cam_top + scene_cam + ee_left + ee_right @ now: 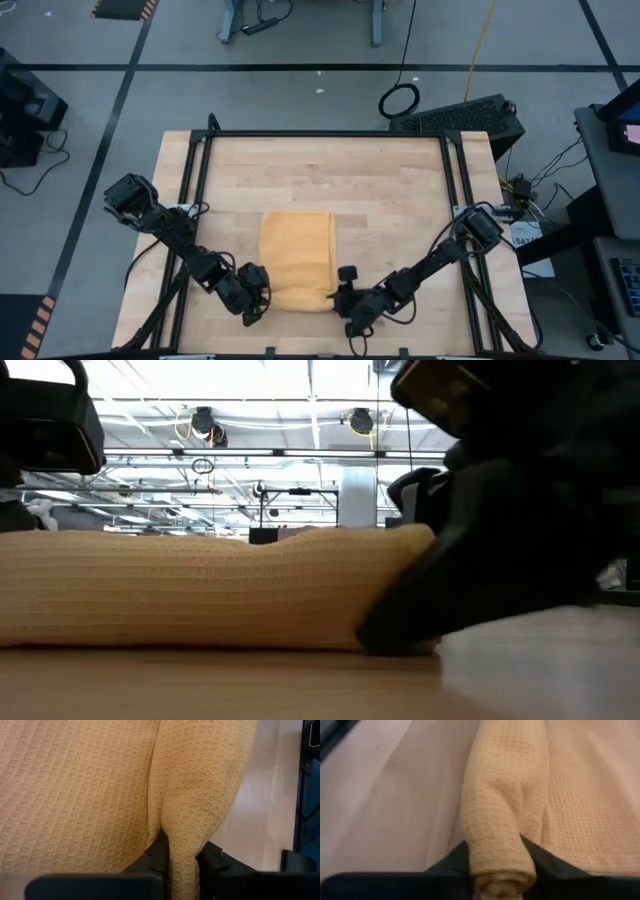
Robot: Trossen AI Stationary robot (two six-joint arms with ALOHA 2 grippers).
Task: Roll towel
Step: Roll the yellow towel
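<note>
The mustard-yellow towel (298, 256) lies on the wooden table (330, 170), its far part flat and its near end turned into a low roll (300, 297) that runs left to right. My left gripper (262, 297) is at the roll's left end and shut on it. My right gripper (340, 296) is at the roll's right end and shut on it. The roll shows as a long ridge in the low view (200, 590), with a dark gripper (470, 560) at its right end. My left gripper pinches the roll's left end (182, 855) between its two fingers, slanting down from the table's left, along the roll. The roll rests on the table. My right gripper pinches the roll's right end (500, 865) between its two fingers, slanting down from the table's right, along the roll. Several layers are wound there. The roll rests on the table.
A black metal frame (330, 134) runs along the table's far edge and sides. The bare wood beyond the towel's far edge is free. A keyboard (460, 115) lies on a desk right of the table, and cables lie on the floor beyond the table's far right corner.
</note>
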